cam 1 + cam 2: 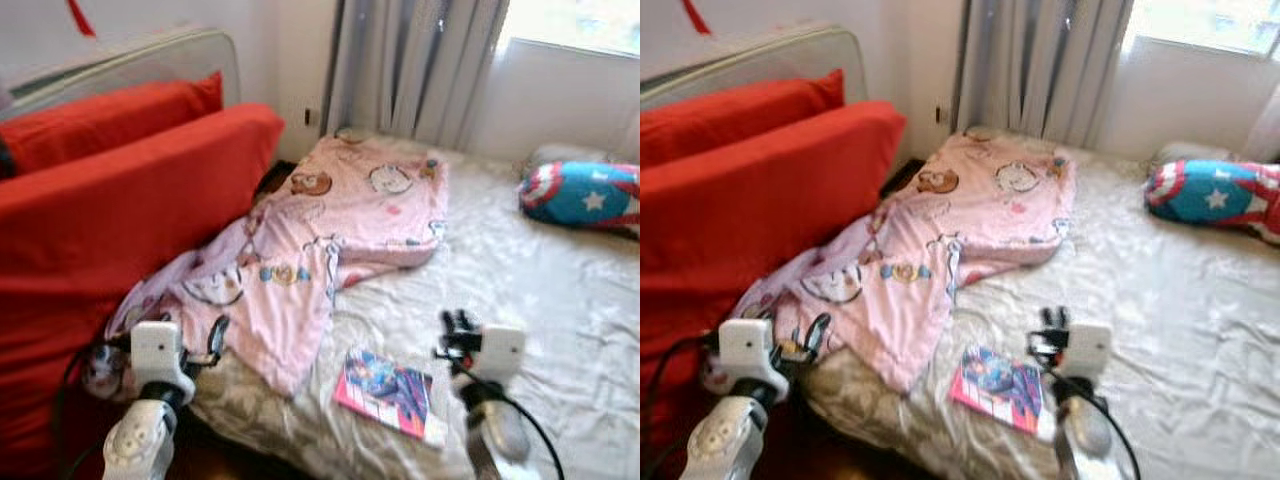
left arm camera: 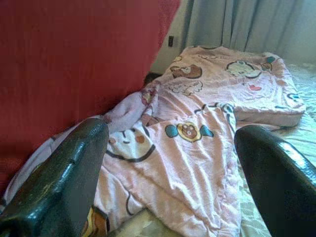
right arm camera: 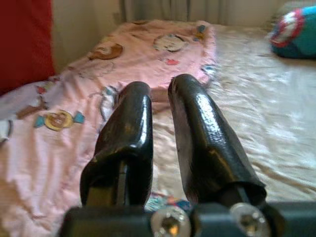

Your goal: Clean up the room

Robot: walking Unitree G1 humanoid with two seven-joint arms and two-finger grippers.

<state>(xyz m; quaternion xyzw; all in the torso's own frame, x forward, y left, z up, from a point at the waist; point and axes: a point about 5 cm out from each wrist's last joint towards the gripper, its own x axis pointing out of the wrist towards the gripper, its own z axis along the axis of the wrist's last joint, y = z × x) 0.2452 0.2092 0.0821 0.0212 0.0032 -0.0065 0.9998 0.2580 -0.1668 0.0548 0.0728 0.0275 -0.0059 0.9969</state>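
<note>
Trouble lay in the crumpled pink cartoon-print blanket (image 1: 330, 230) trailing off the bed (image 1: 540, 290) beside my wide-open left tool (image 1: 212, 340); a shallow pinch could slip. My right tool (image 1: 455, 328), nearly shut, hovered near the glossy magazine (image 1: 388, 392).

- Blanket (image 1: 340, 225) lies on the bed (image 1: 540, 300), its left part.
- Cushions (image 1: 110, 210) stand left of bed, touching blanket.
- Magazine (image 1: 388, 392) on bed, near front edge, just right of blanket.
- Pillow (image 1: 582, 193) on bed's far right.
- Curtain (image 1: 415, 60) behind bed.
</note>
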